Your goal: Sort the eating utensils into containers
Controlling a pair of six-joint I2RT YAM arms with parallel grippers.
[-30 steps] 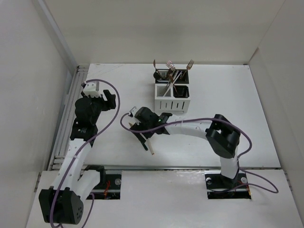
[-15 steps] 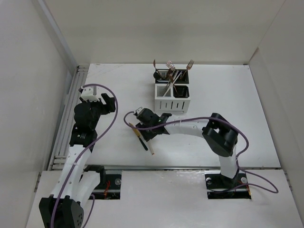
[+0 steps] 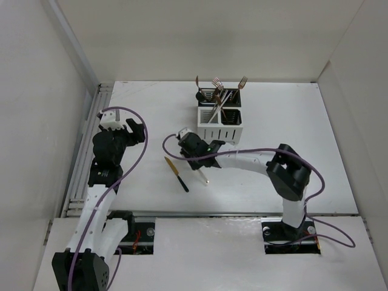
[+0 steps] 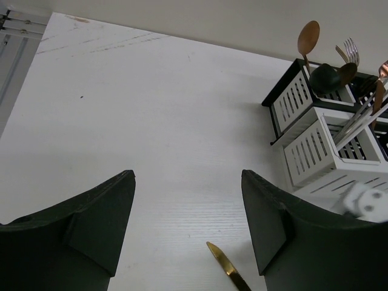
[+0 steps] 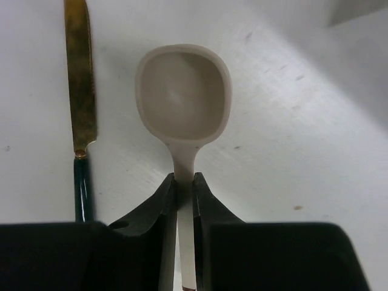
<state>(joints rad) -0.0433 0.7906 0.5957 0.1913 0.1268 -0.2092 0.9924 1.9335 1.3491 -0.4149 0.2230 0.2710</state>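
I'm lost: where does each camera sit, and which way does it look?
Top external: above and behind, looking down on both arms and the slotted white caddy.
Left wrist: faces forward over the table, open left fingers below.
Right wrist: looks down; right fingers pinch the white-bowled spoon.
Shared by all: the gold-bladed, dark-handled knife.

White spoon (image 5: 182, 103) gripped, gold knife (image 3: 176, 174) flat, caddy (image 3: 220, 134) seemingly half-full

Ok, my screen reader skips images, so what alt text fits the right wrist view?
The right end effector is shut on the handle of a white spoon. A gold-bladed knife with a dark handle lies on the table at the picture's left.
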